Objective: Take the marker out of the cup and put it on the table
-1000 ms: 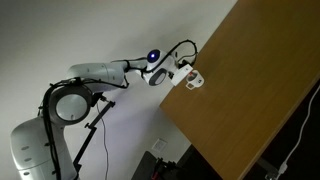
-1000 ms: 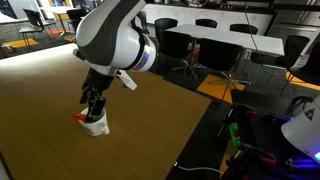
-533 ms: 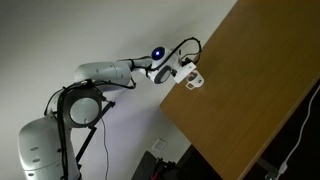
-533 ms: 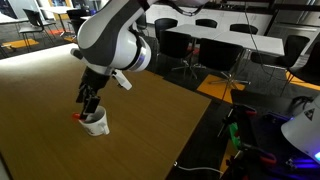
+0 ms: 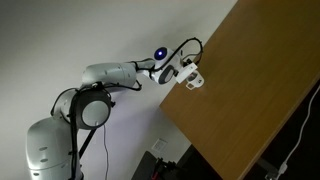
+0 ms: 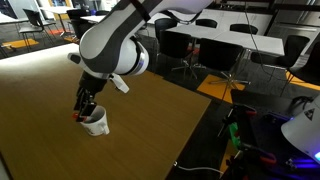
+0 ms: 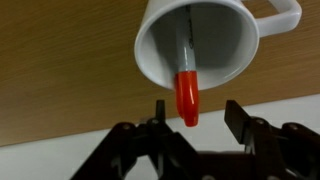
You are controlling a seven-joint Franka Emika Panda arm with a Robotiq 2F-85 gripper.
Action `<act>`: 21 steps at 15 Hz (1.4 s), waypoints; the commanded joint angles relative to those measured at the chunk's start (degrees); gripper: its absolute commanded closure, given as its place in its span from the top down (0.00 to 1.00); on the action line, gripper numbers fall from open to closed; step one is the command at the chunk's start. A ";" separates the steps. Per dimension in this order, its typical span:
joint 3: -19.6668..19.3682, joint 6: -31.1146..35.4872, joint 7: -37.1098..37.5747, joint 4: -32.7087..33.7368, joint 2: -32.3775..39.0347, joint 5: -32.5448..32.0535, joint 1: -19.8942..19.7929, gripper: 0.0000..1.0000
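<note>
Marker [image 7: 187, 95] — glossy red cap, grey barrel — leans in smooth white cup [image 7: 160, 50]; fingers [image 7: 240, 118] spread; wood-grain table [image 7: 60, 60].

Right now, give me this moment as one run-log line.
marker: in cup, red end sticking out | cup: on table | hand: open, flanking red end | grasp: not yet
</note>
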 commanded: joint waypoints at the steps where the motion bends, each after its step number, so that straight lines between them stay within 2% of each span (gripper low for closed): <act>1: 2.30 -0.28 2.59 1.92 1.86 -3.39 -1.63 0.54; 2: 2.66 -0.29 2.68 2.19 2.23 -3.89 -1.88 0.36; 4: 3.08 -0.24 2.73 2.40 2.61 -4.53 -2.18 0.28; 7: 3.51 -0.12 2.81 2.58 2.88 -5.27 -2.58 0.05; 8: 3.61 -0.05 2.85 2.54 2.81 -5.42 -2.72 0.01; 9: 3.69 0.00 2.88 2.49 2.74 -5.52 -2.83 0.06; 14: 5.32 0.95 2.90 0.30 0.80 -4.80 -4.42 0.06; 21: 10.93 4.37 2.67 -6.76 -5.41 -3.75 -9.71 0.06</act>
